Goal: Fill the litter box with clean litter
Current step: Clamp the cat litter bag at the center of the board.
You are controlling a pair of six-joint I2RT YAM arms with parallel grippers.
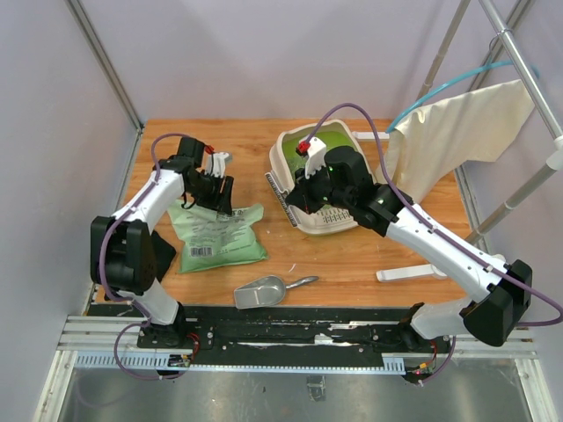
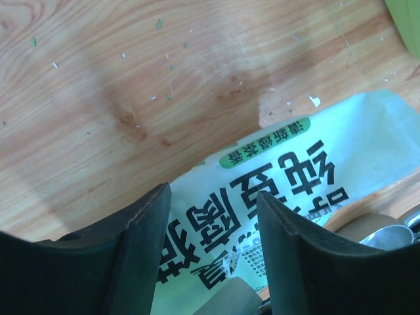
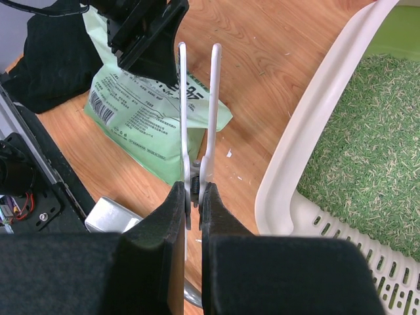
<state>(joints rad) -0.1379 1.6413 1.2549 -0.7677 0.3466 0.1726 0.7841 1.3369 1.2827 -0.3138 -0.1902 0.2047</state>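
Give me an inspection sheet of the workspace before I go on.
Surface: wooden table, small specks scattered near the bag.
Job's things: litter box at the back, litter already inside.
Clutter: scoop, black cloth, white strip.
Grippers: left gripper open over the bag; right gripper shut on a white two-pronged tool.
Cables: purple cable looped along each arm.
Surroundings: cream cloth and blue hose hanging at right.

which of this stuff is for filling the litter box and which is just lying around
For the job: litter box, clean litter, litter bag, metal scoop, white scissor-like tool in right pincer.
Lying about: black cloth, cream cloth, white strip.
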